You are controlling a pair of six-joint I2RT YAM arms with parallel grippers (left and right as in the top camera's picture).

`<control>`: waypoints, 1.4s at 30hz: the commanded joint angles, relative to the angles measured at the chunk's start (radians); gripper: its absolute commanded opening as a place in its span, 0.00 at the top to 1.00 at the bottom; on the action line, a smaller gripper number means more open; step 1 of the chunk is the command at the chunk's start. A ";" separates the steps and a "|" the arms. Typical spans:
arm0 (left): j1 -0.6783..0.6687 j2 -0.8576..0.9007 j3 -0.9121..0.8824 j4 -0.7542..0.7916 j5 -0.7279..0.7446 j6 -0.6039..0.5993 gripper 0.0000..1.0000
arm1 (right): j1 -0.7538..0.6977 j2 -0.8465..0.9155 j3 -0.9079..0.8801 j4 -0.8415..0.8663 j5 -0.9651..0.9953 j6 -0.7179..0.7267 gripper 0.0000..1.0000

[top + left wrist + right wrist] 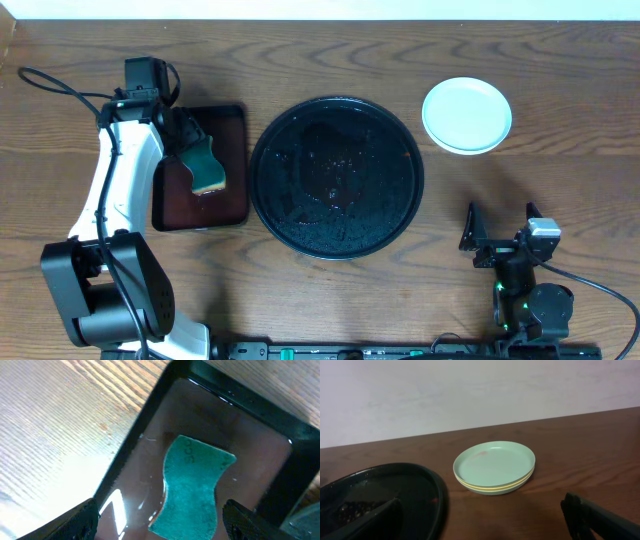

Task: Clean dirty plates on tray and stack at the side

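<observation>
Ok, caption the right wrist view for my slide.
Stacked plates sit on the wooden table beside the black tray.

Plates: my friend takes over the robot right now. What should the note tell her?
Left gripper: open, over the sponge lying in the brown tray, not gripping it.
Right gripper: open, empty, facing the plates.
Plates: all three stacked beside the black tray, mint on top, yellow in the middle.
Done: no plates on the black tray; stack made.
Left: the top plate shows a faint reddish mark, so maybe wipe it.
</observation>
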 commanded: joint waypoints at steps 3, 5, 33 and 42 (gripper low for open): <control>0.005 0.001 0.020 0.003 -0.040 0.013 0.20 | -0.010 -0.007 -0.002 -0.005 0.014 -0.011 0.01; 0.005 0.001 0.020 0.003 -0.040 0.013 0.20 | -0.010 -0.007 -0.002 -0.005 0.014 -0.011 0.01; 0.001 -0.381 -0.189 -0.075 0.026 0.312 0.04 | -0.010 -0.007 -0.002 -0.005 0.014 -0.011 0.01; 0.001 -0.743 -0.528 0.114 0.029 0.421 0.04 | -0.010 -0.007 -0.002 -0.005 0.014 -0.011 0.01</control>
